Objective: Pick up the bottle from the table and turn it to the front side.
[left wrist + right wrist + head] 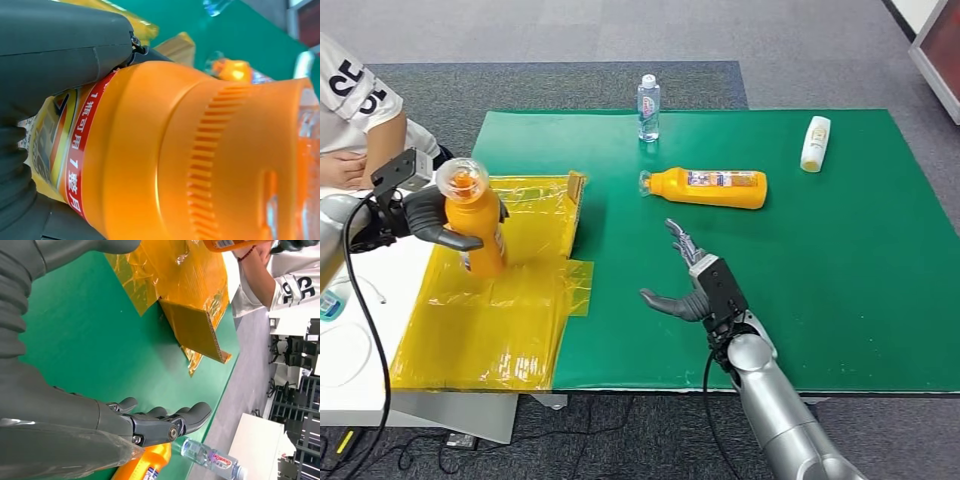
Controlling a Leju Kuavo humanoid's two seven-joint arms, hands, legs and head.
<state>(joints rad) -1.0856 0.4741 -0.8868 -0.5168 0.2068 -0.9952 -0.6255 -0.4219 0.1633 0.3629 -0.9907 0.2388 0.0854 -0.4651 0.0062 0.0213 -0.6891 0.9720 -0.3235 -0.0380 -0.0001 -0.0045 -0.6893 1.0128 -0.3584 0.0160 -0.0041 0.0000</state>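
Note:
My left hand (433,218) grips an orange bottle (475,222) with a clear cap, holding it upright above the yellow plastic sheet (501,320). In the left wrist view the orange bottle (188,150) shows its ribbed collar and a red label band, with my left hand (56,55) wrapped around its body. A second orange bottle (712,187) lies on its side on the green mat (848,270). My right hand (691,285) hovers open over the mat, short of that lying bottle, fingers (166,422) spread.
A small clear water bottle (648,107) stands at the mat's far edge. A white bottle (815,143) lies at the far right. A person in a white shirt (350,110) sits at the left. A cardboard flap (192,330) edges the yellow sheet.

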